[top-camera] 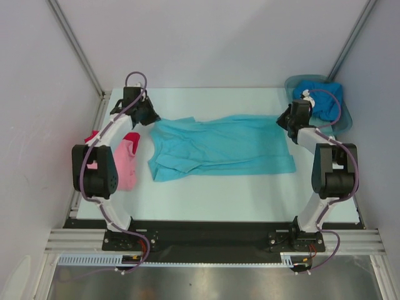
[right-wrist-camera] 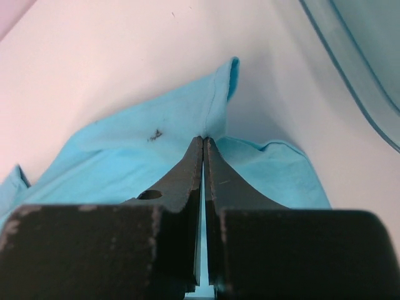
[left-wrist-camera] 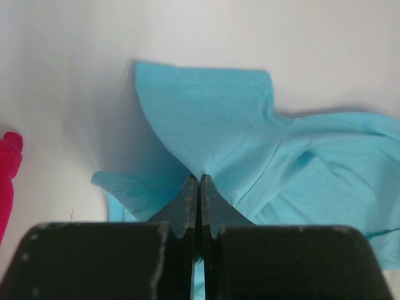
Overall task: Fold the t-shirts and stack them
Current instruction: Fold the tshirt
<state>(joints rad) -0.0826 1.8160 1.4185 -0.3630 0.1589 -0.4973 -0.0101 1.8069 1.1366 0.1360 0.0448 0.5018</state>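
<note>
A turquoise t-shirt (top-camera: 219, 147) lies spread across the middle of the table, its far edge bunched. My left gripper (top-camera: 152, 119) is shut on the shirt's far left corner; in the left wrist view the cloth (left-wrist-camera: 250, 125) tents up into the closed tips (left-wrist-camera: 199, 178). At the shirt's far right corner my right gripper (top-camera: 282, 122) is also shut on the fabric (right-wrist-camera: 125, 162), which puckers at the tips (right-wrist-camera: 204, 139). A folded pink t-shirt (top-camera: 127, 165) lies at the left on a red t-shirt (top-camera: 94, 137), partly under the left arm. A deeper blue t-shirt (top-camera: 319, 94) sits in the tub.
The grey translucent tub (top-camera: 340, 122) stands at the back right corner, just behind the right gripper; its rim (right-wrist-camera: 369, 62) shows in the right wrist view. The red cloth's edge (left-wrist-camera: 7, 169) shows at the left of the left wrist view. White walls enclose the table.
</note>
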